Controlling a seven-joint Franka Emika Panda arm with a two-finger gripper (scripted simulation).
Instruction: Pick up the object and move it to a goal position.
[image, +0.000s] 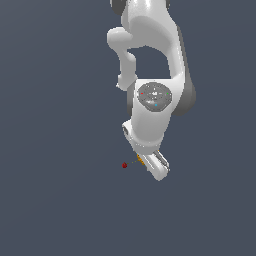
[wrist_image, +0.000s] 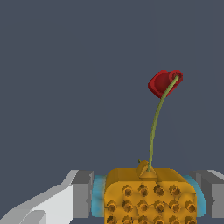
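— While the arm (image: 152, 75) hangs down over the plain grey ground (image: 55, 200), where is the gripper (image: 152, 164)?

— At the low end of the arm in the exterior view, tilted toward that view's right. The white body hides most of it there; only a sliver of orange shows at its tip.

— Does it hold anything?

— Yes. The wrist view shows the object (wrist_image: 148, 194) sitting between the two fingers (wrist_image: 83, 192), one grey pad on each side. Cyan flecks sit at both of its edges, right against the pads, so the jaws are closed in on it to about its own width.

— What does the object look like up close?

— An orange block, rounded on top, with rows of dark-centred bumps across its face. A thin green stem (wrist_image: 154, 127) rises from a small knob on its top and curves away from the gripper.

— Where does the stem end?

— At a small dark-red blob, the object's flower head (wrist_image: 164, 82). The stem's tip lies across it.

— And in the exterior view?

— The flower head is a tiny red dot just beside the gripper tip, on the exterior view's left. The block (image: 140, 159) is the orange speck near it.

— Is the object resting on the ground?

— I cannot tell; neither view shows a shadow or contact under it.
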